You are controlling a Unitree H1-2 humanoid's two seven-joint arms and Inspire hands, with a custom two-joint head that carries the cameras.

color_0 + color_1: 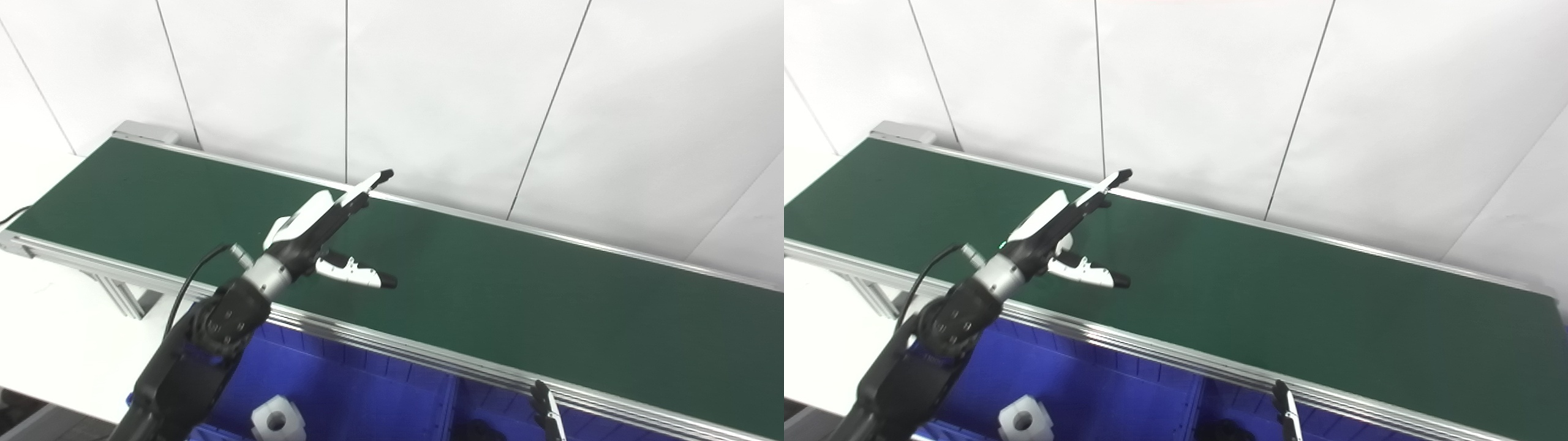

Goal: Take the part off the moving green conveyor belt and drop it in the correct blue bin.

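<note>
Left eye view: a white part on the green belt [520, 294], mostly hidden behind the left hand.
Left hand [327, 236]: spread over the belt, holding nothing.
Right hand [547, 409]: only a sliver shows; can't tell its state.
Blue bin [343, 386]: white part [278, 419] already inside.
Risk: I'd say reacting late to an arriving part means a missed grab.

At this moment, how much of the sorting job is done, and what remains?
Done: a white part already lies in the left blue bin. In hand: nothing; the left hand hovers open over the green conveyor belt, which carries another white part, partly hidden behind the hand. The right hand barely shows. Left: grasp the part on the belt, drop it.
</note>
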